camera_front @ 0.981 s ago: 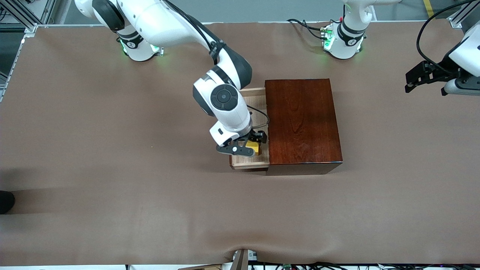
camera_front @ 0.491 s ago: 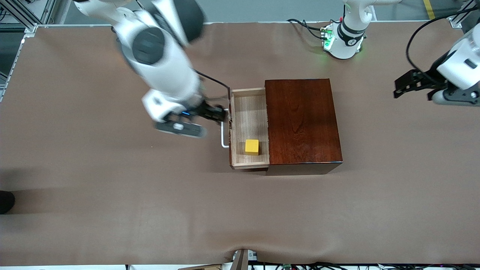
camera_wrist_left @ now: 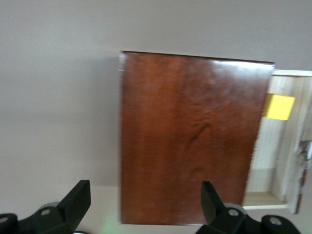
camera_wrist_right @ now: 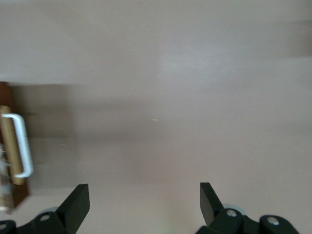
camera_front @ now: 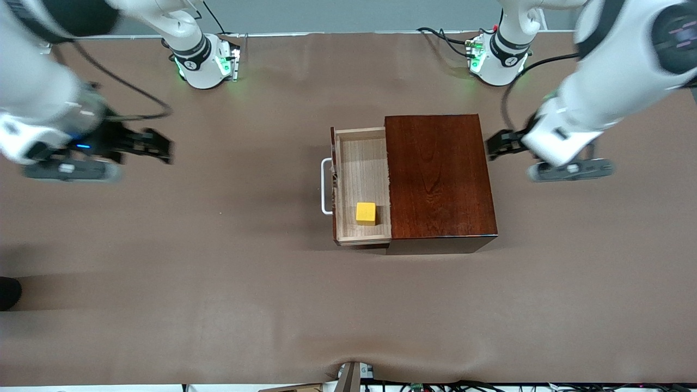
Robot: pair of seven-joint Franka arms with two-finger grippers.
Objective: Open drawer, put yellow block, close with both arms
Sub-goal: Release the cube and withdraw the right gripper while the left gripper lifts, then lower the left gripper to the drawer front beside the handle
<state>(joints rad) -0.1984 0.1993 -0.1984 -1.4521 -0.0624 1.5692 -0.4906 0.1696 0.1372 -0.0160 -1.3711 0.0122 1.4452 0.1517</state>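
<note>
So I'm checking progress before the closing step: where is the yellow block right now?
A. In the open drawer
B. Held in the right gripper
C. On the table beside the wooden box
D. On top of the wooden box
A: the yellow block sits in the pulled-out drawer, near its end closer to the front camera, with no gripper touching it.

Even, diffuse overhead light is filling the front view, leaving the brown bench (camera_front: 218, 305) evenly bright with only soft shadows. A faint shadow is pooling at the wooden box's (camera_front: 440, 174) edge nearest the front camera, and a broad dim band is lying across the bench toward 8 o'clock. Green glow is spilling from both arm bases. Both arms are smearing with motion blur, the right end effector (camera_front: 147, 146) and the left end effector (camera_front: 498, 146) included. Both wrist views are looking soft and streaked; a pale sheen is showing on the box's glossy top.
</note>
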